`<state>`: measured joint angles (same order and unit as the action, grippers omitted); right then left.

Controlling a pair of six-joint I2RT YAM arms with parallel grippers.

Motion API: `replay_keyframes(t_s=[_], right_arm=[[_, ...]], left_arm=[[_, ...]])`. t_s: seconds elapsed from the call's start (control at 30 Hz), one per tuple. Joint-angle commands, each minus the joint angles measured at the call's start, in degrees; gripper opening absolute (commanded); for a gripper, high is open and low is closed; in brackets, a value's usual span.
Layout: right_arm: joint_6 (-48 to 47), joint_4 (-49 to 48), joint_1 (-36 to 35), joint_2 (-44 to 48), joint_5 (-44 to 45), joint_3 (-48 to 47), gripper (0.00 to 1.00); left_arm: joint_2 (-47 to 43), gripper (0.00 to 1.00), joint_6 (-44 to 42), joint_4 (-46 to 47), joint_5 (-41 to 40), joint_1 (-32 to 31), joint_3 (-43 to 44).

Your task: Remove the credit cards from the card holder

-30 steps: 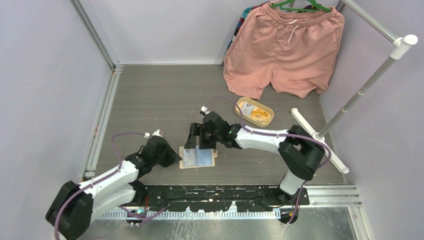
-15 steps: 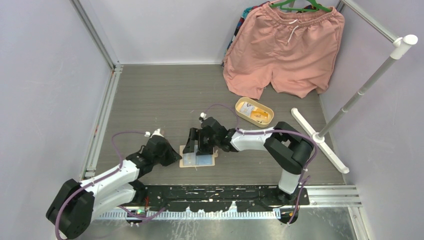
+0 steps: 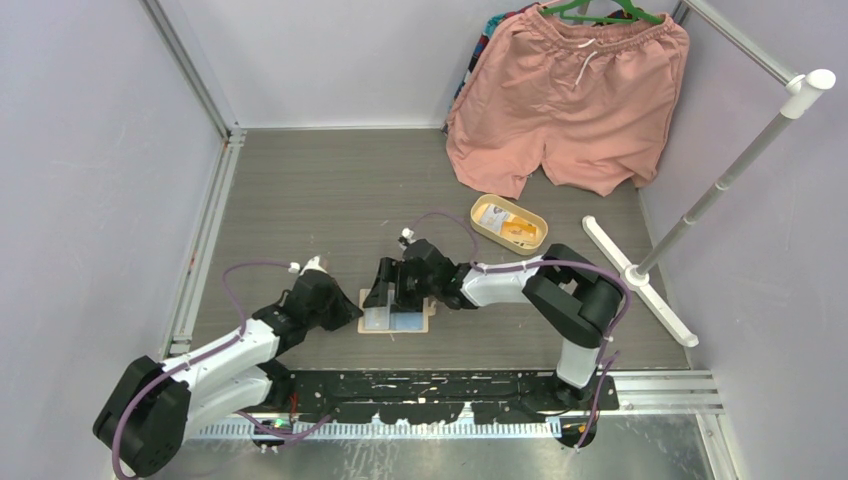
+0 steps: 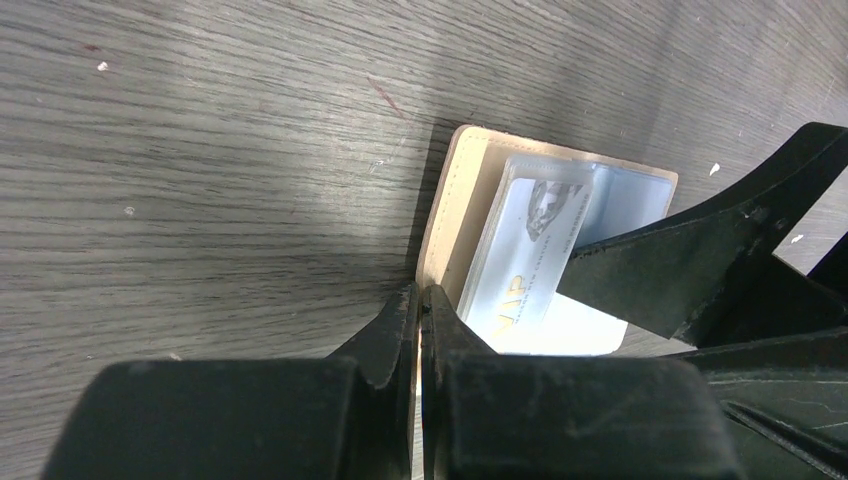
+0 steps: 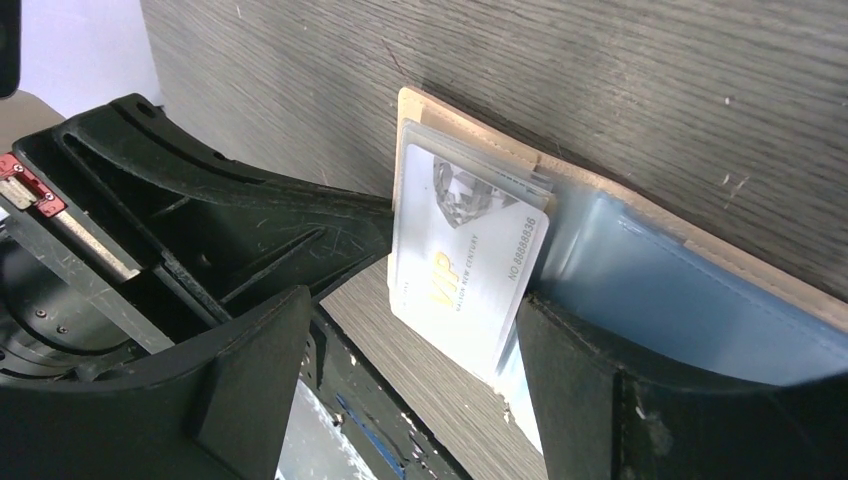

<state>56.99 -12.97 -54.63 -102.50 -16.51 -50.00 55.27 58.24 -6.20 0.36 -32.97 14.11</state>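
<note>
Card holder [image 3: 396,318] lies open and flat on the table, between the two grippers. Left gripper [image 4: 421,298]: jaws clenched at the holder's left tan edge, apparently pinching the leather to steady it, though the wrist view shows only a thin pale slit between the fingers. Right gripper [image 5: 415,305]: jaws released, one finger on each side of a whitish VIP card [image 5: 468,262], not closed on it. That card still lies in its clear sleeve beside the pale blue part. Thin layered edges show behind it, either further cards or pocket sleeves; cannot tell which. The oval tray [image 3: 476,222] stands well apart on the right, with an orange-yellow card [image 3: 526,233] and a whitish card [image 3: 492,215] in it. Judgement: task partly done. Two credit cards seem out; at least the VIP card is left to grip, draw free and carry over.
</note>
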Motion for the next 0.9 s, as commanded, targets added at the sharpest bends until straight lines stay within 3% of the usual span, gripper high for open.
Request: replay_keyframes(t_s=[0.0, 0.17, 0.43, 0.87], right_arm=[[1.05, -7.76, -1.26, 2.38, -0.1, 2.14, 0.8], [2.03, -13.77, -1.25, 2.99, -1.04, 5.04, 0.78], [3.74, -25.07, -1.31, 3.78, -3.94, 9.15, 0.65], [5.84, -35.43, -1.35, 5.75, -3.89, 14.85, 0.61]], left_arm=[[1.47, 0.0, -1.35, -3.3, -2.91, 0.16, -1.8], [1.87, 0.0, -1.37, -3.1, -2.85, 0.1, -1.72], [2.0, 0.0, -1.37, -3.13, -2.85, 0.14, -1.72], [2.11, 0.0, -1.52, -3.4, -2.84, 0.15, -1.72]])
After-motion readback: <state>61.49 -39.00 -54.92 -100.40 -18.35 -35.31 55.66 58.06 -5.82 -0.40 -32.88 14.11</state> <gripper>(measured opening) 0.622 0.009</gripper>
